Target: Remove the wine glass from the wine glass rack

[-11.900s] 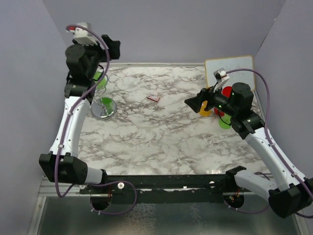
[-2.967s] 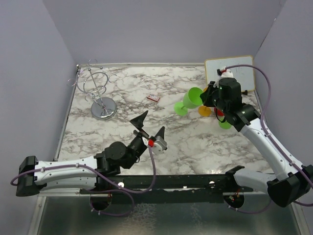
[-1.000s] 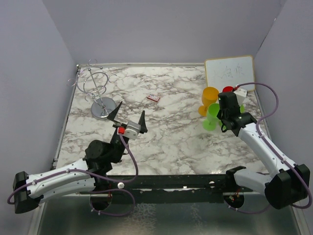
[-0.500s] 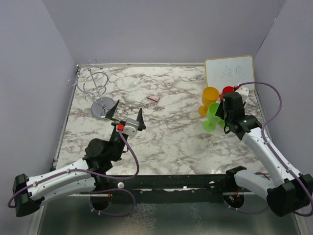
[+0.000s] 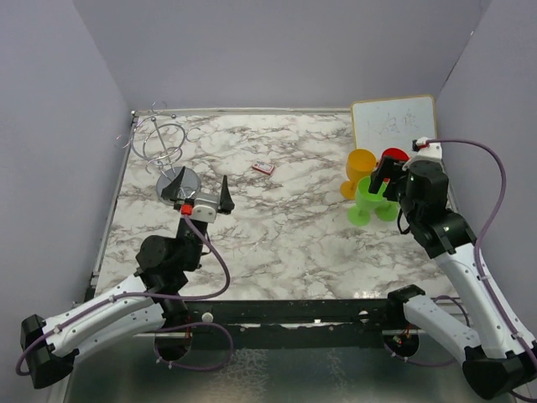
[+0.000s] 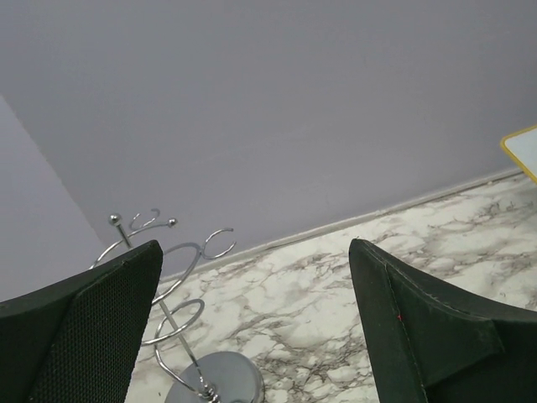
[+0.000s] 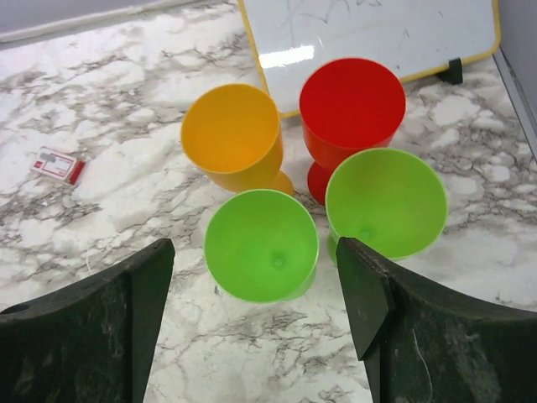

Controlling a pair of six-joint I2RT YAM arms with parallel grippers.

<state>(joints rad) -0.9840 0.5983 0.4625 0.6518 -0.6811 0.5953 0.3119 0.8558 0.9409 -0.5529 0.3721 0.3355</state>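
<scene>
The wine glass rack [image 5: 164, 149], a silver wire stand on a round base, stands at the far left and carries no glass; it also shows in the left wrist view [image 6: 179, 312]. A green wine glass [image 5: 362, 204] stands upright on the marble at the right, beside an orange one [image 5: 361, 166], a red one [image 5: 393, 156] and another green one [image 7: 386, 201]. My right gripper [image 7: 254, 252] hovers open above the near green glass [image 7: 262, 243], not touching it. My left gripper [image 5: 203, 186] is open and empty, pointing at the rack from the near side.
A white board [image 5: 394, 124] with a yellow frame leans at the far right behind the glasses. A small red and white card [image 5: 263, 168] lies on the marble mid-table. Purple walls close in the left, back and right sides.
My right gripper has opened, let go of the green glass now standing on the table, and lifted back. My left arm has swung left towards the rack.
</scene>
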